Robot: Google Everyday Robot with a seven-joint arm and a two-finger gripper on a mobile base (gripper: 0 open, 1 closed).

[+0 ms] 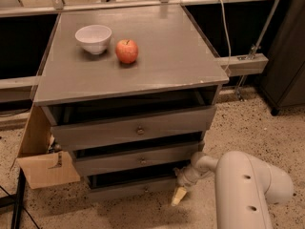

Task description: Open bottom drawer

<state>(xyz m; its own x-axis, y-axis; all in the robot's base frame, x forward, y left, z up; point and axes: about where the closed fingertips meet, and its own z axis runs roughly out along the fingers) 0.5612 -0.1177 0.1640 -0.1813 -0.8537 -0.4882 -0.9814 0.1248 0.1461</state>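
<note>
The bottom drawer (128, 189) is the lowest, narrowest grey front of a three-drawer cabinet, with a small dark knob at its centre. It stands slightly pulled out, with a dark gap above it. My gripper (181, 191) hangs from the white arm (243, 185) at the drawer's right end, near the floor. One tan fingertip (178, 197) points down beside the drawer's right corner. The middle drawer (138, 160) and top drawer (136, 129) are above it, both also a little pulled out.
A white bowl (93, 38) and a red apple (127, 51) sit on the cabinet top (167, 66). A cardboard box (40, 163) stands against the cabinet's left side. A dark cabinet (286, 56) stands at the right. The floor is speckled.
</note>
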